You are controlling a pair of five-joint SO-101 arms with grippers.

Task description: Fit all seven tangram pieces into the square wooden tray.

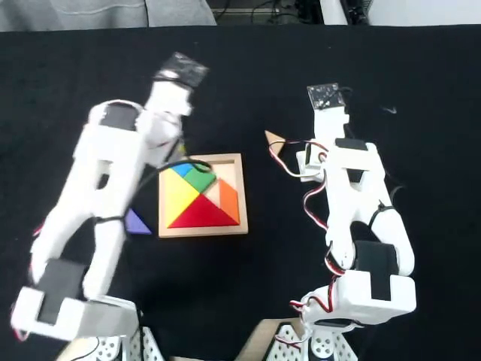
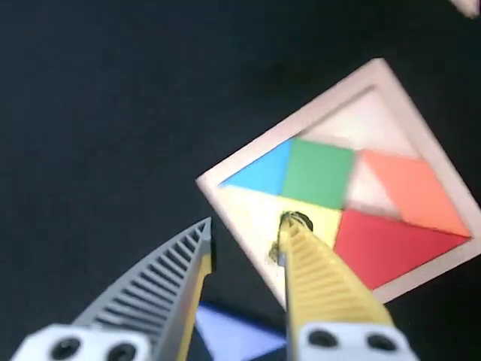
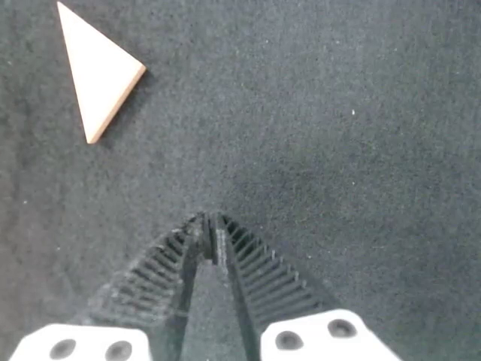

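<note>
Tray (image 1: 243, 197) mid-table with five pieces (image 1: 200, 213) in, purple triangle (image 1: 137, 222) just left of it, tan triangle (image 1: 273, 140) off its upper right; left gripper (image 2: 248, 223) spread, empty, over tray's edge; right gripper (image 3: 207, 219) pinched closed, empty, above cloth.

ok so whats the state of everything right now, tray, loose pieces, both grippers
tray: partly filled, bare gaps left
purple triangle: flat on the table, outside the tray
pale triangle: flat on the table, outside the tray
left gripper: open, empty, over the tray's edge
right gripper: shut, empty, over bare table
</note>
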